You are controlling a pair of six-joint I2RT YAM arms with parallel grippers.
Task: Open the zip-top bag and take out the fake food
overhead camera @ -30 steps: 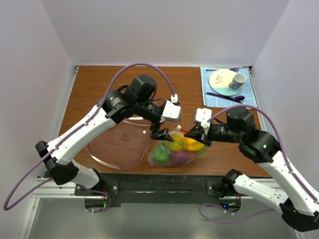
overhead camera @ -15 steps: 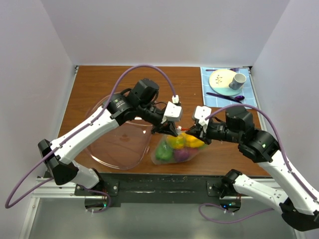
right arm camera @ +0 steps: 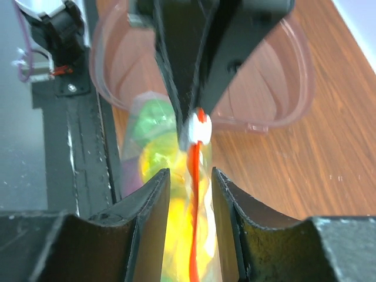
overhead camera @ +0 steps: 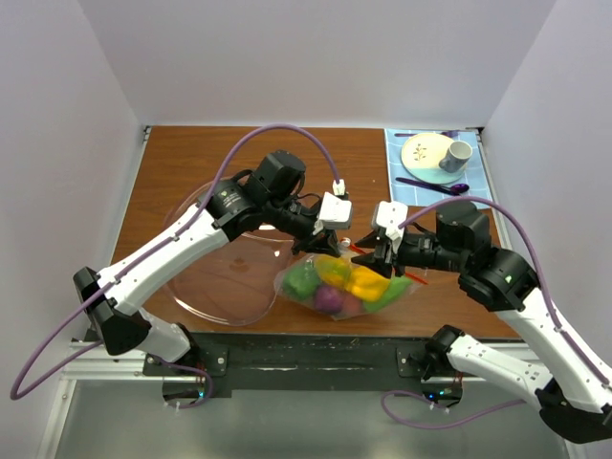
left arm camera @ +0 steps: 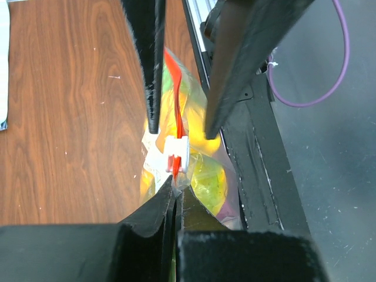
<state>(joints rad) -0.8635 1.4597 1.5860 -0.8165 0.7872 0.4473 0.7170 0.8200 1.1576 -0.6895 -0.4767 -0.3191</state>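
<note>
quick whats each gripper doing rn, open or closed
Left gripper: shut, pinching the zip-top bag just beside its white slider.
Right gripper: open, fingers either side of the orange-red zip strip.

Overhead camera looks down from behind the arms onto the tabletop (overhead camera: 191, 163); both wrist cameras peer closely between their jaws, apparently sharing the zip-top bag (left arm camera: 202, 176).

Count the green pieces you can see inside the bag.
2: one piece at the left end of the bag, one at its right end; more may be hidden.
</note>
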